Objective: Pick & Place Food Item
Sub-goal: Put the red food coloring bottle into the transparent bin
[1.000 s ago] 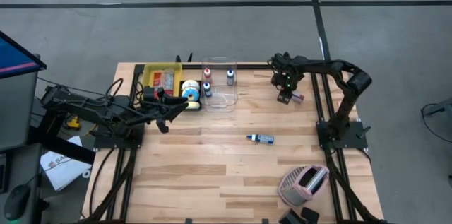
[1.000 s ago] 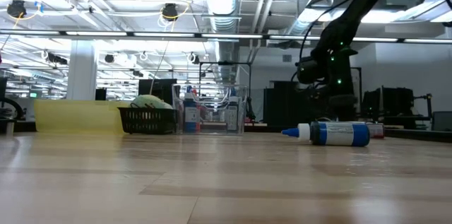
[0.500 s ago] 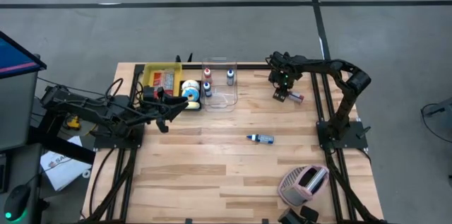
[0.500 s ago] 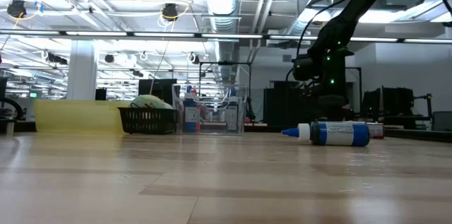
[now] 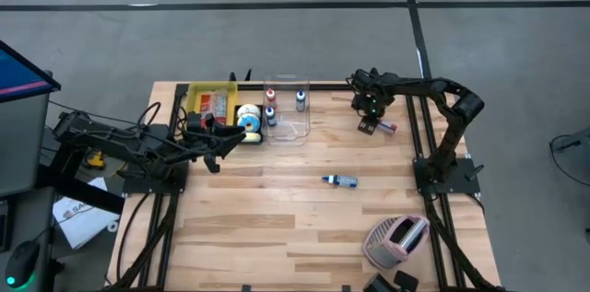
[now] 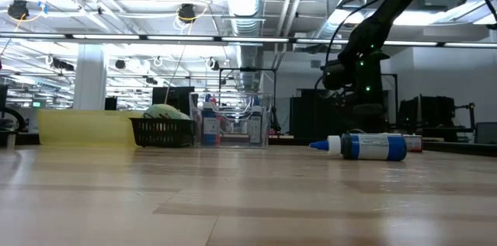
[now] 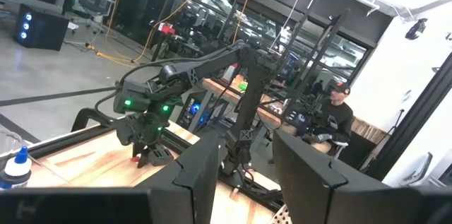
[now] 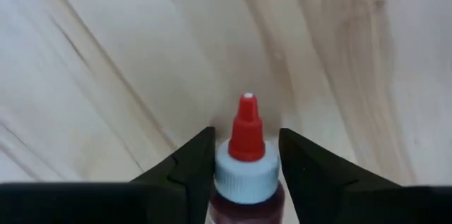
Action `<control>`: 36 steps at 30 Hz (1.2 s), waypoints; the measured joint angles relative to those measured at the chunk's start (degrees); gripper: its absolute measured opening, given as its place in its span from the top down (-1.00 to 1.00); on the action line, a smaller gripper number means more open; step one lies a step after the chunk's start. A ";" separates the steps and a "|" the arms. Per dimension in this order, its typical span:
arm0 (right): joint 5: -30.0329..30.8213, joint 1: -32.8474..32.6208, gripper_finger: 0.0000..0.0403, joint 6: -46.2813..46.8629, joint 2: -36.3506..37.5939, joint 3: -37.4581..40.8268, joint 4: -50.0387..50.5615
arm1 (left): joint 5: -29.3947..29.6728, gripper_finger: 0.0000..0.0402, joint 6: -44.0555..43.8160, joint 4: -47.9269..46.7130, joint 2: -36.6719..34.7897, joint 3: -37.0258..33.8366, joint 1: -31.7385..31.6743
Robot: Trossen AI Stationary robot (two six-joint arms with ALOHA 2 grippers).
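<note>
Near the worktop's far right edge, our right claw (image 8: 244, 157) stands with its fingers clamped on the red-tipped bottle (image 8: 245, 160), whose long axis runs across the fingers. Our left claw (image 7: 244, 174) waits apart, empty, far off by the yellow bin (image 5: 210, 100).

The dark right gripper (image 5: 369, 122) points downward, fingers (image 8: 185, 164) closed on a red-capped dropper bottle (image 8: 246, 164); the left gripper (image 5: 241, 136) rests half-parted.
</note>
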State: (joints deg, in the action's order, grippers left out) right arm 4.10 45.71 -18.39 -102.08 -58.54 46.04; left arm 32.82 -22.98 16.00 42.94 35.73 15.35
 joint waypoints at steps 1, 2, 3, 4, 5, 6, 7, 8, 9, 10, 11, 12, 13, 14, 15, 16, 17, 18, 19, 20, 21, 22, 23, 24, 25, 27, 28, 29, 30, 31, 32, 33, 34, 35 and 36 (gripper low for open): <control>0.28 0.00 0.28 -0.02 0.00 0.00 0.26 | 0.00 0.35 0.00 0.08 0.00 0.02 0.00; 0.32 0.02 0.32 -0.02 0.00 -0.01 0.57 | -0.02 0.35 0.00 0.27 0.00 0.00 0.00; 0.40 0.04 0.35 -0.02 0.02 0.00 0.85 | -0.02 0.35 0.00 0.51 0.00 0.01 0.00; 0.41 0.04 0.39 -0.02 0.02 0.00 1.07 | -0.02 0.35 0.00 0.59 -0.02 0.02 0.00; 0.45 0.04 0.44 -0.02 0.02 -0.01 1.20 | -0.02 0.35 0.00 0.70 -0.02 0.02 0.00; 0.45 0.04 0.47 -0.02 0.02 0.00 1.28 | -0.02 0.35 0.00 0.73 -0.02 0.02 0.00; 0.45 0.00 0.49 -0.02 0.04 0.00 1.29 | -0.01 0.35 0.00 0.74 -0.02 0.02 0.00; 0.45 -0.12 0.49 0.00 0.04 -0.02 1.29 | -0.02 0.35 0.00 0.80 -0.02 0.02 0.00; 0.50 -0.36 0.49 0.05 0.04 -0.01 1.29 | -0.02 0.35 0.00 0.80 -0.02 0.02 0.00; 0.63 -0.67 0.49 0.33 0.04 -0.06 1.31 | -0.01 0.35 0.00 0.82 -0.02 0.02 0.00; 0.61 -1.01 0.49 0.65 0.04 -0.34 1.43 | -0.01 0.35 0.00 0.82 -0.02 0.02 0.00; 0.48 -1.50 0.49 1.21 0.04 -0.89 1.53 | -0.02 0.35 0.00 0.80 -0.02 0.02 0.00; 0.47 -2.17 0.49 1.74 0.05 -1.76 1.55 | -0.02 0.35 0.00 0.82 -0.02 0.02 0.00; 0.42 -2.83 0.49 2.18 0.21 -2.82 1.47 | -0.02 0.35 0.00 0.82 -0.02 0.02 0.00; 0.29 -3.58 0.49 2.58 0.65 -3.83 1.45 | -0.02 0.35 0.00 0.82 -0.02 0.02 0.00; 0.26 -4.53 0.49 3.11 1.20 -5.03 1.52 | -0.02 0.35 0.00 0.81 -0.02 0.02 0.00; 0.24 -5.46 0.49 3.61 1.89 -6.43 1.08 | -0.02 0.35 0.00 0.82 -0.02 0.02 0.00; 0.10 -6.36 0.49 4.40 2.80 -7.85 0.17 | -0.02 0.35 0.00 0.81 -0.02 0.02 0.00; -0.31 -7.31 0.49 5.45 3.82 -9.06 -0.96 | -0.02 0.35 0.00 0.82 -0.02 0.02 0.00; -1.17 -8.20 0.49 6.93 4.92 -10.16 -2.65 | -0.06 0.35 0.00 0.82 -0.02 0.02 0.00; -2.17 -8.92 0.49 8.79 6.18 -11.07 -4.96 | -0.24 0.35 0.05 0.81 -0.02 0.02 0.00; -3.23 -9.65 0.49 11.00 7.51 -11.68 -7.86 | -0.26 0.35 0.24 0.80 -0.02 0.02 0.00; -3.98 -10.40 0.49 13.60 8.82 -12.00 -11.29 | -0.28 0.35 0.48 0.80 -0.02 0.02 0.00; -4.25 -11.12 0.49 16.41 10.27 -12.04 -15.07 | -0.32 0.35 1.05 0.82 -0.02 0.02 0.06; -4.29 -11.82 0.49 19.28 11.77 -11.87 -18.73 | -0.46 0.35 1.77 0.90 -0.02 0.02 0.20; -4.12 -13.54 0.49 25.42 14.32 -10.86 -26.64 | -0.53 0.35 3.24 1.40 -0.04 0.02 0.79; -3.64 -14.46 0.49 28.08 15.42 -10.13 -30.65 | -0.66 0.35 4.12 1.79 -0.14 0.02 1.04; -2.15 -15.68 0.49 30.45 16.26 -9.25 -34.38 | -0.66 0.35 4.84 2.18 -0.18 0.02 1.40; -0.03 -17.11 0.49 32.38 16.90 -8.20 -38.72 | -0.56 0.35 5.54 2.57 -0.20 0.04 1.78; 1.82 -18.48 0.49 34.01 17.34 -6.90 -43.30 | -0.08 0.35 6.33 2.60 -0.20 0.04 2.20; 3.82 -19.91 0.49 35.45 17.58 -5.67 -47.05 | 0.29 0.35 7.06 2.52 -0.20 0.04 2.64; 5.67 -21.37 0.49 36.69 17.53 -4.63 -50.87 | 0.42 0.35 7.58 2.50 -0.17 0.04 3.10; 7.07 -22.79 0.49 37.61 17.41 -3.35 -55.47 | 0.46 0.35 8.03 2.53 -0.19 0.04 3.40; 8.73 -24.37 0.49 38.30 17.35 -1.95 -59.45 | 0.46 0.35 8.53 2.53 -0.18 0.04 3.64; 11.26 -26.06 0.49 38.75 16.74 -0.96 -62.70 | 0.49 0.35 8.97 2.51 -0.19 0.04 3.96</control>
State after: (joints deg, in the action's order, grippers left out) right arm 15.36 19.65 20.36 -85.35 -59.50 -16.65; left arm 33.31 -14.01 18.51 42.75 35.77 19.31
